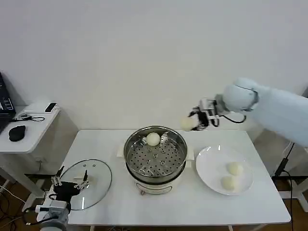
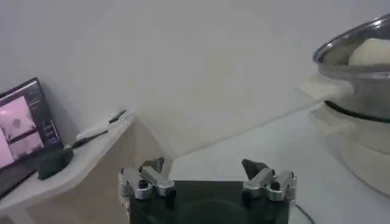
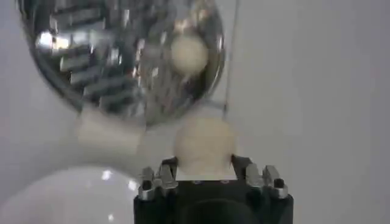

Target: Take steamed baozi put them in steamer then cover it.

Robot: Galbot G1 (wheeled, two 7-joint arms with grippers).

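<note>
You have one baozi point(image 1: 153, 139) in the steamer point(image 1: 155, 155), your right hand point(image 1: 194, 122) pinching a second just beside its rim, two on the plate point(image 1: 210, 163), lid point(image 1: 86, 183) off.

The steamer point(image 1: 155, 159) sits centre frame on the table point(image 1: 192, 202), one baozi point(image 1: 153, 139) at the back of its tray. The plate point(image 1: 211, 163) lies right of it, holding two buns point(image 1: 235, 168) point(image 1: 227, 183). The glass lid point(image 1: 96, 180) lies lower left (left gripper point(image 1: 71, 182) over it). Above, between steamer and plate, the right gripper point(image 1: 195, 122) holds a fourth bun point(image 1: 187, 123).
</note>
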